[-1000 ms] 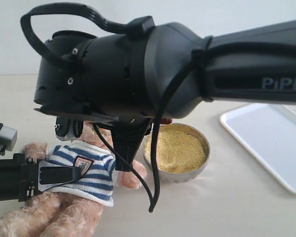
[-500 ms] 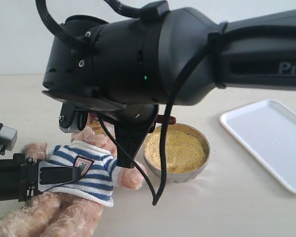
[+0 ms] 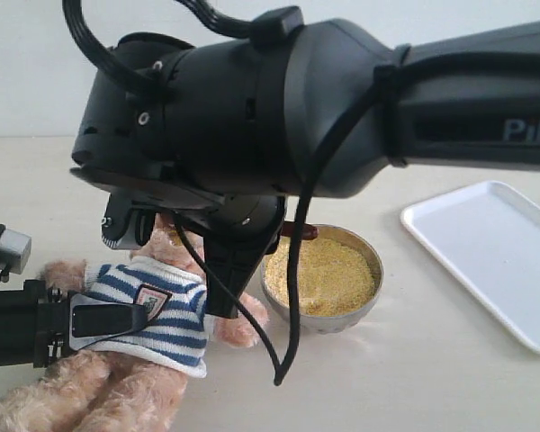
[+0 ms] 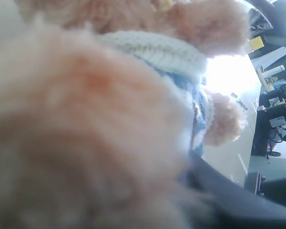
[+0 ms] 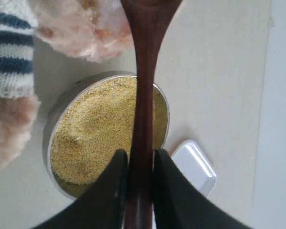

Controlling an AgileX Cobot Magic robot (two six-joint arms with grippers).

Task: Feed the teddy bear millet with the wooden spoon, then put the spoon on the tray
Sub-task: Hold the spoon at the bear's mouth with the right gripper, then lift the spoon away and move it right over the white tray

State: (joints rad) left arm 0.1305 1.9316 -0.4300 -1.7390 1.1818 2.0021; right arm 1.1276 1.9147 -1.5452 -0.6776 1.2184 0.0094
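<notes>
Counter, pale and bare, stretches in front of the round shiny metal bowl and between it and the flat white rectangular tray. The tray lies well apart to the right, its far side cut by the picture's edge. On the left, room is tight. The fluffy light-brown plush teddy bear in its navy-and-white striped shirt lies on the counter with one paw just beside the bowl's wall. The bulky black right arm hangs over bear and bowl alike, hiding most of the bear's head in the exterior view.

Fine yellow millet fills the bowl in a grainy heap with a shallow dent. The tray is smooth, with rounded corners and a low raised rim. The small dark reddish-brown wooden spoon has a slim polished handle that widens toward its round end.

The right tool is closed narrowly on the spoon's handle, one black finger on each side. The handle runs out above the millet, and its widening end lies just beside the bear's fur; whether they touch cannot be told. The left tool is at the bear's chest, one black finger flat across the striped shirt. Its other finger is hidden and the left wrist view shows mostly blurred fur, so whether it clamps the bear cannot be told.
</notes>
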